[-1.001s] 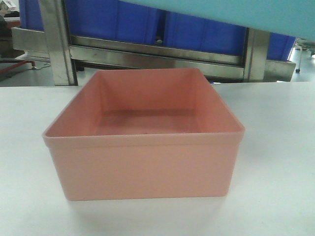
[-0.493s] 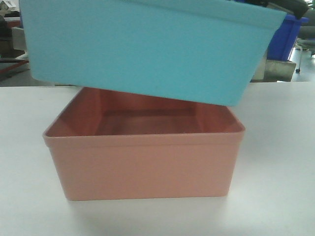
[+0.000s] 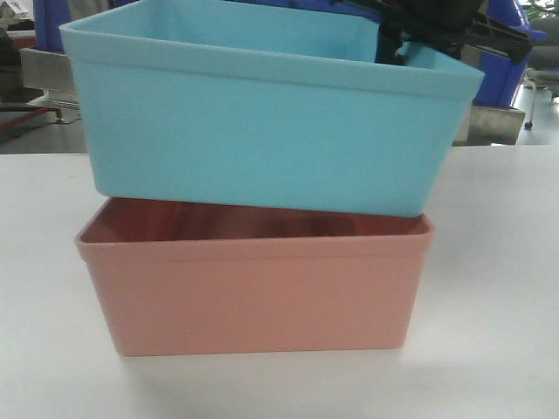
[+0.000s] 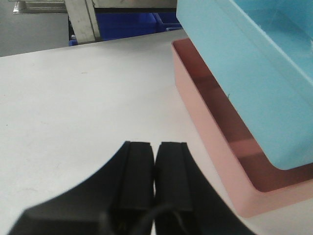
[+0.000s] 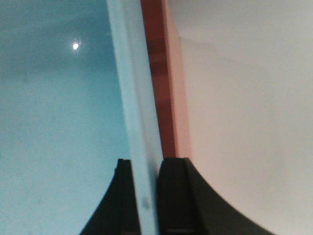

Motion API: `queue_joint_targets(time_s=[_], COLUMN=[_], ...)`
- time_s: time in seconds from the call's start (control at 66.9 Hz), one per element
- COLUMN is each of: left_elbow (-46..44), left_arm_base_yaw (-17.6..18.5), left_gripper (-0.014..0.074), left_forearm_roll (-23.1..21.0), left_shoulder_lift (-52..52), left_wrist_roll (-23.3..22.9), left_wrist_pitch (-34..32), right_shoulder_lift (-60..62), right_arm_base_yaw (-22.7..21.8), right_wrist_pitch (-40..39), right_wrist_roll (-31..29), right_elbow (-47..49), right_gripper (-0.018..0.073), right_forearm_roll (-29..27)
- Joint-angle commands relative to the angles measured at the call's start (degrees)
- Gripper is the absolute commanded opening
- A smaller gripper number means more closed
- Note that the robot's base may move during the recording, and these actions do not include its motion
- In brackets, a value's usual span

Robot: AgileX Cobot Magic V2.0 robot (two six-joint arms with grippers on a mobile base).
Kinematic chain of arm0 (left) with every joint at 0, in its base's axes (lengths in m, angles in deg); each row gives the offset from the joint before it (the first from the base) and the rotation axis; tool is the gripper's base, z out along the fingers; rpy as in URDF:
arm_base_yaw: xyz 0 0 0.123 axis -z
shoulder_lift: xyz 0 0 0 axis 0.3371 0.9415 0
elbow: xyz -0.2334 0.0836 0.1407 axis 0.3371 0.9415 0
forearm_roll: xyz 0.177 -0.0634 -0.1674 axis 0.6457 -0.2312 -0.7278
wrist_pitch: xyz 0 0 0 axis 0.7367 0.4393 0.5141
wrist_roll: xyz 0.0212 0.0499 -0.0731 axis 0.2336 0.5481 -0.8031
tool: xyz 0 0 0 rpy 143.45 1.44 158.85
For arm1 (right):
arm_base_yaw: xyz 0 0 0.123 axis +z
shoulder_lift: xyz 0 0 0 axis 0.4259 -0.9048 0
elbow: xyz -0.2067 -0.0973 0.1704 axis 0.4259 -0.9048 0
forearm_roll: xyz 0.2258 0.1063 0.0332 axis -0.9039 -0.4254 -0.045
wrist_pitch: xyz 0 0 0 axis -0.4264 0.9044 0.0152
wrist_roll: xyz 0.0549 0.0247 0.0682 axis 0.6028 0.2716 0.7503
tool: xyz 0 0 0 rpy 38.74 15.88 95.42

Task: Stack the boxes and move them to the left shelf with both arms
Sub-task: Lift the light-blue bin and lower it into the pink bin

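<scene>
The sky-blue box (image 3: 262, 122) hangs slightly tilted with its base in the mouth of the salmon-pink box (image 3: 253, 292), which stands on the white table. My right gripper (image 3: 397, 48) comes from the upper right and is shut on the blue box's right wall. In the right wrist view that gripper (image 5: 145, 164) has one finger on each side of the blue wall (image 5: 134, 98), with the pink rim (image 5: 168, 98) just beyond. My left gripper (image 4: 155, 147) is shut and holds nothing, well above the table to the left of the pink box (image 4: 215, 147) and blue box (image 4: 254, 73).
Behind the table stands the steel-framed shelf (image 3: 44, 70), with a post (image 4: 83, 19) visible from the left wrist. Dark royal-blue bins (image 3: 502, 61) sit behind it. Bare white tabletop (image 4: 73, 98) stretches to the left of the boxes.
The blue box has come down from above and levelled out, its base now inside the pink box's rim. The right gripper has come into view with it. The pink box has stayed put.
</scene>
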Motion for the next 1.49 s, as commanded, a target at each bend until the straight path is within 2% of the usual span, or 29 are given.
queue_joint_targets(time_s=[0.0, 0.209, 0.314, 0.657, 0.792, 0.896, 1.031, 1.076, 1.15, 1.195, 1.375, 1.479], left_elbow=[-1.62, -1.62, -1.62, -1.62, -1.62, -1.62, -1.62, -1.62, -1.73, -2.00, -5.93, -11.68], left_arm_base_yaw=[0.42, 0.42, 0.42, 0.42, 0.42, 0.42, 0.42, 0.42, 0.42, 0.42, 0.42, 0.42], left_gripper=[-0.0010, -0.0010, -0.0010, -0.0010, -0.0010, -0.0010, -0.0001, 0.0009, 0.0057, 0.0095, 0.0382, 0.0482], left_forearm_roll=[1.14, 1.14, 1.14, 1.14, 1.14, 1.14, 1.14, 1.14, 1.14, 1.14, -1.18, -3.64], left_shoulder_lift=[-0.04, -0.04, -0.04, -0.04, -0.04, -0.04, -0.04, -0.04, -0.04, -0.04, 2.19, 6.79], left_wrist_roll=[-0.11, -0.11, -0.11, -0.11, -0.11, -0.11, -0.11, -0.11, -0.11, -0.11, -0.11, -0.11], left_wrist_pitch=[-4.28, -4.28, -4.28, -4.28, -4.28, -4.28, -4.17, -4.02, -3.73, -3.24, 1.13, 5.91], right_shoulder_lift=[3.24, 3.18, 2.68, -1.25, -0.99, -0.59, 0.38, 1.02, 2.37, 3.52, 7.75, 9.56], right_arm_base_yaw=[-0.13, 0.10, 0.47, 2.16, 2.16, 2.16, 2.16, 2.16, 2.16, 2.16, 2.16, 2.16], right_wrist_pitch=[-4.13, -2.00, -2.29, -2.30, -2.87, -2.62, -2.18, -2.18, -2.18, -2.18, -1.24, -0.14], right_wrist_roll=[0.71, 0.71, 0.71, 0.71, 0.71, 0.66, 0.66, 0.66, 0.66, 0.66, 0.61, -2.35], right_elbow=[2.05, 2.05, 2.05, 2.05, 2.05, 2.05, 2.05, 2.05, 2.05, 2.05, 2.05, 2.05], right_gripper=[0.0055, 0.0055, 0.0055, 0.0058, 0.0066, 0.0169, 0.0438, 0.0494, 0.0563, 0.0559, 0.0559, 0.0559], right_forearm_roll=[-1.06, -0.70, 1.37, 1.75, 3.77, 5.73, 8.04, 8.77, 10.43, 11.30, 12.41, 12.41])
